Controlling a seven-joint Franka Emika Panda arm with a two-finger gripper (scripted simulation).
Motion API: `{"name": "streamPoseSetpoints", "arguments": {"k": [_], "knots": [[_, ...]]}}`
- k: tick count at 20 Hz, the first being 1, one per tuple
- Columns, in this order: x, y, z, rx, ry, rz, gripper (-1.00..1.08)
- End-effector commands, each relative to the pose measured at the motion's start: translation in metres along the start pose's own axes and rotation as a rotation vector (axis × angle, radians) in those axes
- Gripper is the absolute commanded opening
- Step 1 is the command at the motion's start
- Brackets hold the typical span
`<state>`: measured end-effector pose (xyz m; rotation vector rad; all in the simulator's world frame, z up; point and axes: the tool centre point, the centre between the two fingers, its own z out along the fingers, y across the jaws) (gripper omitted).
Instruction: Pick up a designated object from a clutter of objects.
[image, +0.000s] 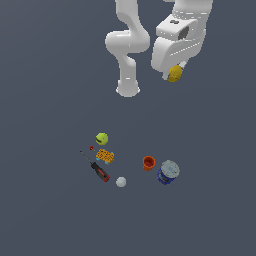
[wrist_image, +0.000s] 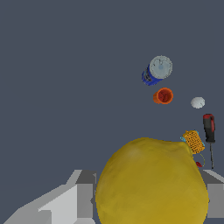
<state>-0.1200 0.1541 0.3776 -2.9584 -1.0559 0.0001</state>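
Observation:
The yellow lemon-like lump (image: 174, 74) is held in my gripper (image: 174, 75), high above the floor near the arm's base. In the wrist view the lump (wrist_image: 151, 183) fills the foreground between the grey fingers (wrist_image: 74, 197). The gripper is shut on it. The rest of the clutter lies far below: yellow-green ball (image: 102, 138), orange patterned block (image: 105, 156), red-black screwdriver (image: 99, 171), grey-white ball (image: 121, 182), orange cup (image: 149, 163) and blue can (image: 168, 172).
The arm's white base (image: 128, 89) stands behind the clutter. A tiny red item (image: 91, 148) lies by the screwdriver's tip. The floor is plain dark grey. In the wrist view the can (wrist_image: 157, 70), cup (wrist_image: 163, 96) and screwdriver (wrist_image: 209, 129) show.

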Motion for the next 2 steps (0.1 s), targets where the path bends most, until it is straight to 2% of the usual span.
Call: {"name": "streamPoseSetpoints", "arguments": {"k": [1,2], "knots": [[0.0004,0.0004,-0.0001,0.0,0.0,0.0,-1.0],[0.0006,0.0005,0.0,0.0,0.0,0.0,-1.0]]}}
